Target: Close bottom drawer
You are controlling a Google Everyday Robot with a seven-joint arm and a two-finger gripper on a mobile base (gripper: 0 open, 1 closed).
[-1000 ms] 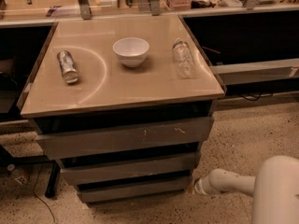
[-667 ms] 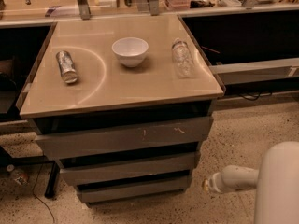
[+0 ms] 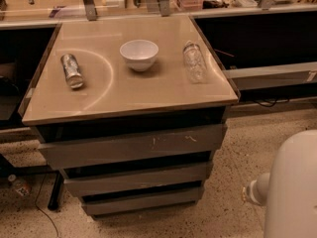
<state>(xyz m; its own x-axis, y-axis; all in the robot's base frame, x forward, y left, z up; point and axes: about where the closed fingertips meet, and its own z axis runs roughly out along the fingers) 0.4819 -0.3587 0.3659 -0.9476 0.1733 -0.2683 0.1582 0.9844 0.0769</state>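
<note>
Only part of the robot's arm (image 3: 293,182) shows, in the near right corner of the view. A large, smooth, white rounded link fills that corner, rising from the bottom edge and cut off by the right edge. From behind its left side a shorter, slimmer white segment (image 3: 258,190) sticks out to the left, low down. The hand (image 3: 245,196) is at the left tip of this segment, seen only as a small blunt end with a yellowish rim. It hangs free and touches nothing.
</note>
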